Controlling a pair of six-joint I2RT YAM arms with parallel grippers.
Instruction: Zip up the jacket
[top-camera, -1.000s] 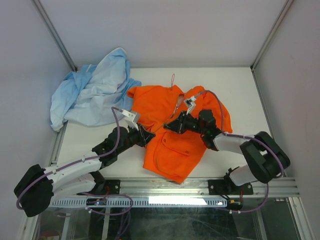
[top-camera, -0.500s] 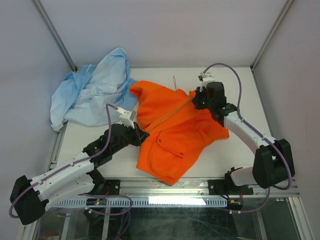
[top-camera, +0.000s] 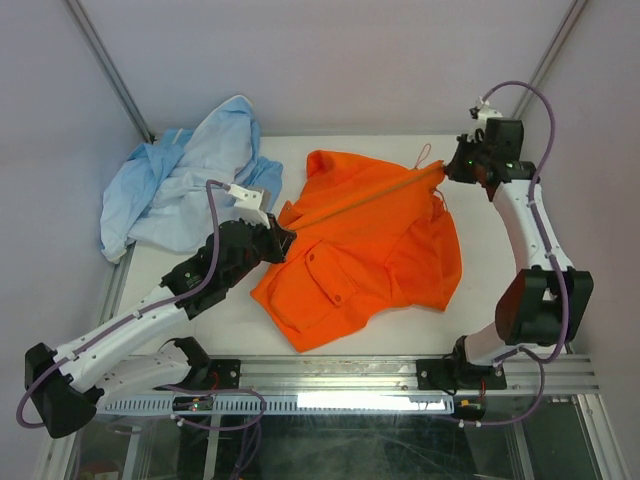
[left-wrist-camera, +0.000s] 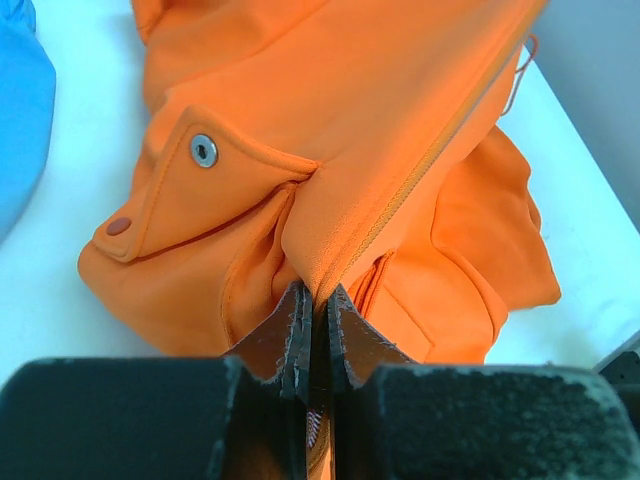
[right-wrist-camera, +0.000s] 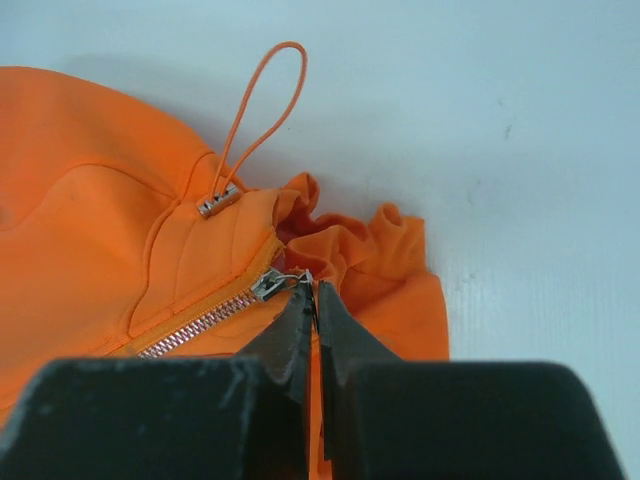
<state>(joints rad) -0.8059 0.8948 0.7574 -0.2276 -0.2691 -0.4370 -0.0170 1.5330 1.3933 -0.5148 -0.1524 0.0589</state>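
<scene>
The jacket (top-camera: 365, 245) is spread on the desk (top-camera: 490, 300) and drawn taut between both pairs of fingers. The left fingers (left-wrist-camera: 285, 340) are clamped on the jacket's hem at the foot of the zipper (left-wrist-camera: 430, 170), with the snap-buttoned pocket (left-wrist-camera: 210, 195) just left of them. The right fingers (right-wrist-camera: 290, 325) are pinched on the metal zipper pull (right-wrist-camera: 275, 283) at their tips, and a cord loop (right-wrist-camera: 265, 100) lies beyond.

White table (top-camera: 480, 290) between pale grey walls (top-camera: 330, 60)
</scene>
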